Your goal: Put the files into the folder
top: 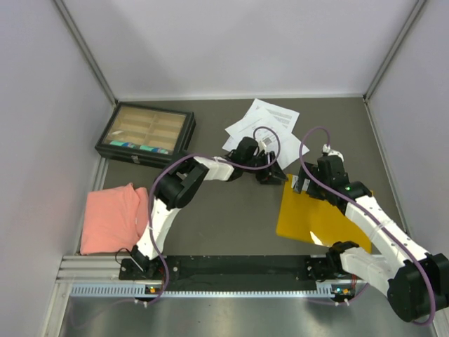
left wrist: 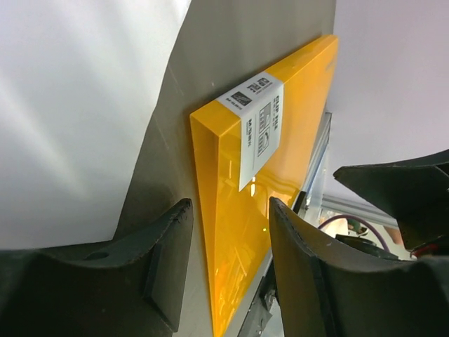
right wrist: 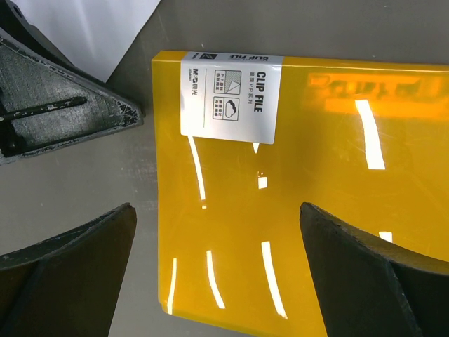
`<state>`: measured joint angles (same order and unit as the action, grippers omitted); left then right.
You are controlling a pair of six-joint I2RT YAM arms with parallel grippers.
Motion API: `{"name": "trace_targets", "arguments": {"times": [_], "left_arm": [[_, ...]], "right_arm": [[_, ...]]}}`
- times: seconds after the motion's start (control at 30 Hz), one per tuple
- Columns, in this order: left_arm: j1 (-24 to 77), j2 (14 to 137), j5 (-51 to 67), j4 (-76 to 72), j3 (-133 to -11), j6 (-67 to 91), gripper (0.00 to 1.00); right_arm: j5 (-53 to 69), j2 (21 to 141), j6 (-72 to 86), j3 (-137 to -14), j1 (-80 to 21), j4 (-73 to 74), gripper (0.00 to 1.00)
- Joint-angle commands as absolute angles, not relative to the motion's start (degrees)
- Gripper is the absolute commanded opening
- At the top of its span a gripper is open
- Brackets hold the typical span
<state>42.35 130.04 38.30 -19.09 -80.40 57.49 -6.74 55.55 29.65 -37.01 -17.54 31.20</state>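
The yellow-orange folder [top: 319, 216] lies flat and closed on the table at the right, its white label [right wrist: 230, 97] at its far left corner. The files [top: 263, 125], a few white printed sheets, lie fanned out behind it. My left gripper [top: 270, 173] is open and empty, low at the folder's far left corner; in the left wrist view the folder's edge [left wrist: 210, 210] runs between the fingers of the left gripper [left wrist: 230, 207]. My right gripper [top: 307, 184] is open and empty above the folder's left edge [right wrist: 168, 232], its jaws wide apart around that part of the folder [right wrist: 217, 210].
A black compartment box [top: 146, 133] stands at the back left. A pink cloth [top: 112, 217] lies at the front left. The arms' mounting rail [top: 231, 270] runs along the near edge. Grey walls close in the left, back and right.
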Motion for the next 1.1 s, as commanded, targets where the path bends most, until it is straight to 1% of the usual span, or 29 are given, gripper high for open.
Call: {"name": "trace_targets", "arguments": {"times": [0.0, 0.2, 0.5, 0.73, 0.83, 0.97, 1.0, 1.07], "left_arm": [[42.9, 131.5, 40.3, -26.4, -81.6, 60.6, 0.52], [43.3, 132.9, 41.6, -33.3, -81.0, 65.4, 0.49], [44.8, 133.5, 41.9, -35.2, -80.7, 66.9, 0.43], [47.4, 135.7, 41.6, -39.0, -79.4, 69.7, 0.4], [48.3, 136.2, 41.2, -42.9, -78.1, 71.8, 0.38], [49.2, 136.8, 40.5, -46.5, -77.4, 74.4, 0.34], [49.4, 136.7, 40.3, -47.4, -77.2, 75.5, 0.29], [49.7, 136.6, 38.9, -49.1, -76.6, 76.0, 0.24]], "right_arm": [[-6.7, 54.6, 29.9, -37.5, -17.1, 30.1, 0.99], [-6.7, 54.6, 29.8, -37.6, -17.1, 30.1, 0.99], [-6.3, 54.7, 29.9, -37.5, -17.1, 30.0, 0.99], [-6.3, 54.8, 31.3, -38.1, -17.1, 30.4, 0.99], [-7.2, 54.4, 32.7, -38.7, -17.1, 31.7, 0.99], [-8.3, 53.6, 33.5, -39.1, -17.1, 32.9, 0.99], [-8.3, 53.4, 33.4, -39.4, -17.1, 33.0, 0.99], [-8.3, 53.3, 33.2, -39.5, -17.1, 33.3, 0.99]]}}
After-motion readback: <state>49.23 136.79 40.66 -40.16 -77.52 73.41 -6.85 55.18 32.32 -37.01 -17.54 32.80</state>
